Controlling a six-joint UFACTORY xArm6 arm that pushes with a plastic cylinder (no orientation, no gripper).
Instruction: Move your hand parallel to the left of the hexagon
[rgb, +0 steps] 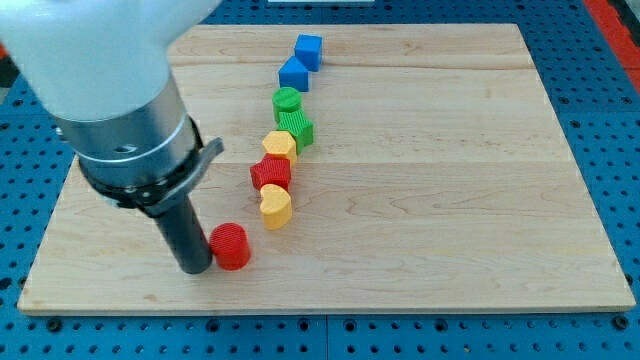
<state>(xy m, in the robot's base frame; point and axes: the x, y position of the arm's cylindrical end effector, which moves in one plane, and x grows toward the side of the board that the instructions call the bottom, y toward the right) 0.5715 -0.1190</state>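
My tip (194, 268) rests on the wooden board (450, 200) near its bottom left, right beside the left side of a red cylinder (231, 246); I cannot tell if they touch. A curved chain of blocks runs up from there: a yellow heart (275, 206), a red star-like block (271, 173), a yellow block that looks like a hexagon (279, 145), a green star-like block (297, 128), a green cylinder (287, 100), and two blue blocks (294, 73) (309, 50). The yellow hexagon lies up and to the right of my tip.
The arm's wide grey and black body (130, 130) hangs over the board's left part and hides it. A blue pegboard surface (600, 150) surrounds the board.
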